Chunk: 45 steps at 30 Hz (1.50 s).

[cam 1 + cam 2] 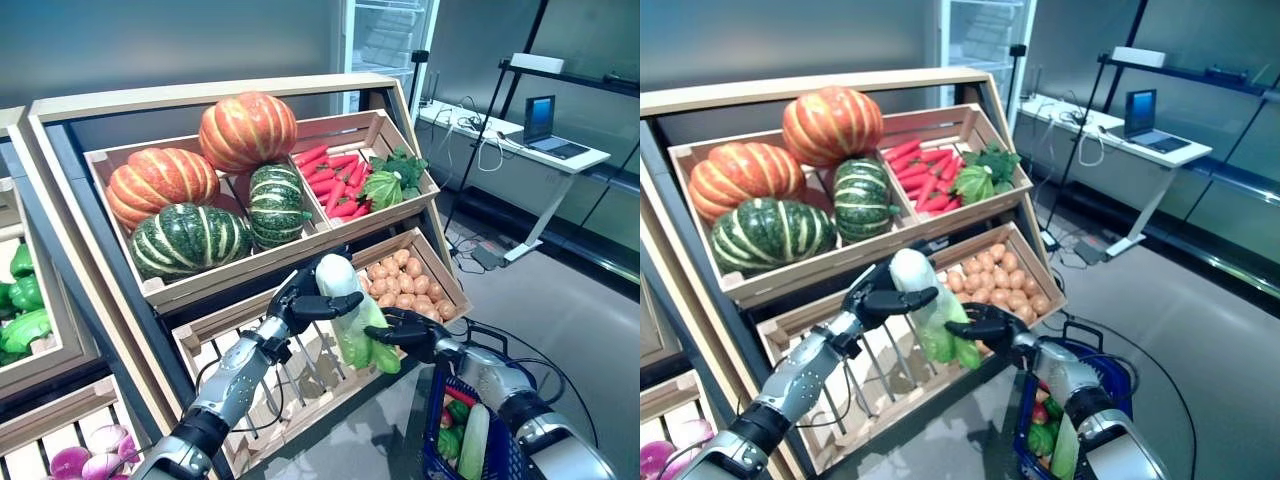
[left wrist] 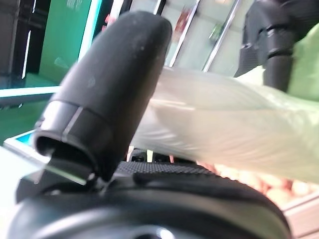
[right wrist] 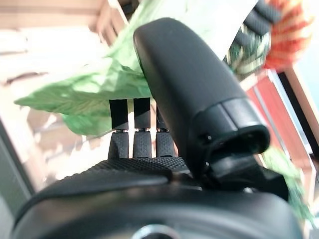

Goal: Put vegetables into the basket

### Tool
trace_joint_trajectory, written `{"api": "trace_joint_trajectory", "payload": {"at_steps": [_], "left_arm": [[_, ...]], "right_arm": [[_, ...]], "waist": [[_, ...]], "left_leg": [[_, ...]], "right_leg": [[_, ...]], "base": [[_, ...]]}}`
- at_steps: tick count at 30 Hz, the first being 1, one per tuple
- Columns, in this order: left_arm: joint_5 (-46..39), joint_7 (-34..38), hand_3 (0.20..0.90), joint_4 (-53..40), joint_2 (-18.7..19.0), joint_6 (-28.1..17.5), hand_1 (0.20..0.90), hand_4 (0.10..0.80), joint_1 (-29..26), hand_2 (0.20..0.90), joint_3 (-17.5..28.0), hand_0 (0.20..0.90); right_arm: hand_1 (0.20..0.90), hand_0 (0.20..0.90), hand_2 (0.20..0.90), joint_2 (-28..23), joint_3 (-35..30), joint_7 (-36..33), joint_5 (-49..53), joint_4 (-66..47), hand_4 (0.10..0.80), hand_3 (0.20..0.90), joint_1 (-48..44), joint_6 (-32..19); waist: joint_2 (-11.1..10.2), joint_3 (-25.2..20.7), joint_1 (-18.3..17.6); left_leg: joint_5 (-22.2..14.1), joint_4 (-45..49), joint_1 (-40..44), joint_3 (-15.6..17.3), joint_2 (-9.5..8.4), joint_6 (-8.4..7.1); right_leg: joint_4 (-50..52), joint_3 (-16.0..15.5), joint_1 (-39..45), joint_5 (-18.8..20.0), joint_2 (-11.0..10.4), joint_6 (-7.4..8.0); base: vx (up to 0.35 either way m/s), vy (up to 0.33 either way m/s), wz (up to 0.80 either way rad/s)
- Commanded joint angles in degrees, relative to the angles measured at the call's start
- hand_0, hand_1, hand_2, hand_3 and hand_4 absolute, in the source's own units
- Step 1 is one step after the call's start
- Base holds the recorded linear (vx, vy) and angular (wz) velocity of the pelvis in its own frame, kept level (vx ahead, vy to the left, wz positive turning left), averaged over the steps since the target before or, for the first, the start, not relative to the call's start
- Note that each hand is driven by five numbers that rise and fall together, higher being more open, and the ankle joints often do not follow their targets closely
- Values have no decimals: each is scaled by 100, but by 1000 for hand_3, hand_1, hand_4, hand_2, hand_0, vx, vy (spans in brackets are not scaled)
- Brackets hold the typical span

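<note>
Both hands (image 1: 312, 300) (image 1: 412, 333) around cabbage (image 1: 352, 310)

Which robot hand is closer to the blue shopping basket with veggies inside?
Right. The right hand hangs well above and to the left of the blue plastic basket, fingers on the leafy white-and-green cabbage. The left hand grips that cabbage's white end, higher and farther away.

We are seeing open floor (image 1: 590, 340) lying right of the basket (image 1: 437, 452); the wooden stand (image 1: 190, 340) is blocking passage left and far.

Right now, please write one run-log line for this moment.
left hand: shut on cabbage | right hand: shut on cabbage leaves | basket: below
</note>
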Motion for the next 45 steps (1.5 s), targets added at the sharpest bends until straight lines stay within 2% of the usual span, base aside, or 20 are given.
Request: {"api": "trace_joint_trajectory", "payload": {"at_steps": [1,8,19,21,23,25,26,29,32,33,34,39,45], "left_arm": [[75,-300,900,-538,57,-470,900,800,-582,900,409,900],[206,-288,900,-475,369,-493,900,800,-560,900,728,900],[337,-175,900,-260,355,-634,900,800,-390,900,1143,900],[331,-104,900,-234,340,-693,900,800,-429,900,1145,900],[297,-62,900,-152,359,-838,900,800,-654,900,1085,900],[287,-28,900,-125,387,-935,900,800,-815,900,1041,900],[254,44,900,-85,426,-1056,900,800,-966,900,955,900],[172,179,900,-89,458,-1192,900,800,-1143,900,802,900],[121,232,900,-108,463,-1306,900,800,-1247,900,606,900],[95,218,900,-83,446,-1373,900,800,-1281,900,531,900],[82,210,900,-84,443,-1383,900,800,-1275,900,518,900],[-142,190,900,-24,476,-1673,900,800,-1502,900,240,900],[-266,248,900,-57,391,-1819,900,800,-1581,900,206,900]], "right_arm": [[300,300,300,-713,-860,-241,171,450,400,300,-392,-736],[300,300,300,-1080,-1428,-275,109,665,400,300,-5,-814],[300,300,300,-1247,-1927,-298,-169,1224,400,300,355,-791],[300,300,300,-1220,-1946,-481,-163,1341,400,300,297,-766],[300,300,300,-1197,-1938,-697,-24,1509,400,300,110,-795],[300,300,300,-1190,-1903,-892,127,1589,400,300,-49,-772],[300,300,300,-1173,-1876,-1093,333,1706,400,300,-226,-730],[300,300,300,-1151,-1877,-1368,580,1926,400,300,-502,-768],[300,300,300,-1288,-2024,-1596,668,2183,400,300,-763,-746],[300,300,300,-1370,-2048,-1673,633,2257,400,300,-842,-757],[300,300,300,-1389,-2046,-1695,633,2268,400,300,-851,-763],[300,300,300,-1627,-1988,-2032,818,2421,400,300,-1284,-803],[300,300,300,-1829,-2179,-2568,1051,2537,400,300,-1544,-762]], "waist": [[34,-38,76],[35,64,-17],[28,151,-58],[20,290,-49],[-10,631,-36],[-10,899,-26],[-5,1170,-19],[26,1485,-8],[111,1826,26],[160,1938,32],[170,1956,33],[305,2317,58],[444,2543,15]], "left_leg": [[-1095,58,451,-4,-218,295],[-1102,58,479,91,-198,285],[-1099,58,617,267,-168,275],[-1192,472,451,303,-135,268],[-1674,1826,-259,203,17,282],[-2013,2580,-700,131,126,311],[-2302,3301,-1162,74,249,359],[-2669,4159,-1749,6,344,465],[-3155,5190,-2396,-82,383,539],[-3399,5819,-2784,-136,421,566],[-3403,5793,-2762,-144,405,563],[-3934,7131,-3732,-231,302,717],[-4309,8076,-4476,-274,287,740]], "right_leg": [[33,39,4,-163,344,-466],[33,117,-5,-149,355,-452],[33,151,78,-175,334,-452],[389,145,-68,-292,266,-468],[1400,141,-650,-657,108,-532],[1984,170,-1012,-884,27,-574],[2648,155,-1427,-1086,-70,-643],[3567,150,-1992,-1361,-233,-732],[4700,107,-2625,-1760,-488,-811],[5300,115,-2998,-1970,-609,-850],[5291,132,-2990,-1962,-616,-829],[6747,360,-4094,-2467,-933,-908],[7600,605,-4949,-2780,-1003,-932]], "base": [[0,0,0],[7,-15,-10],[28,-11,-8],[-42,-15,0],[-227,-56,-3],[-307,-52,-5],[-339,-41,0],[-260,-14,4],[-167,-3,20],[-93,-7,23],[-123,-9,22],[-104,9,10],[-63,13,6]]}}
